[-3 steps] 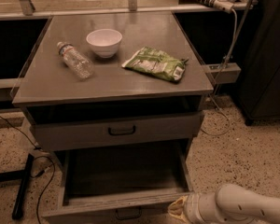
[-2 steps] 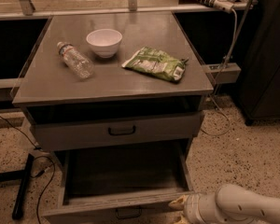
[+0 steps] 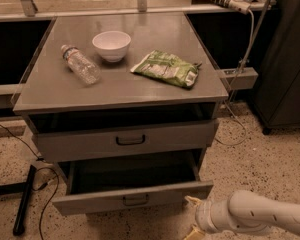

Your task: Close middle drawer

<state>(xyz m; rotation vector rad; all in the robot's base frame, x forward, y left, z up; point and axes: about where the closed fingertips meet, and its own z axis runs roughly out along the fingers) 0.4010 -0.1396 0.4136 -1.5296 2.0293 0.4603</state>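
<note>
The middle drawer (image 3: 95, 202) is pulled far out of the grey cabinet, and its deep, plain box is empty. Its low, wide front panel carries a small dark loop handle (image 3: 135, 200). My gripper (image 3: 191, 216) is at the bottom right, just right of the drawer's front right corner and level with the panel. Its yellowish fingertips (image 3: 191, 200) are spread apart and hold nothing. The white arm (image 3: 255, 215) comes in from the right edge.
The taller-fronted drawer (image 3: 130, 140) above is slightly out. On the cabinet top (image 3: 55, 91) are a white bowl (image 3: 111, 44), a plastic bottle (image 3: 81, 64) lying down and a green bag (image 3: 166, 68). Cables and a black bar (image 3: 24, 199) lie on the floor at left.
My arm has shifted only slightly near the drawer's front right corner. The drawer stays pulled out, but less far than before.
</note>
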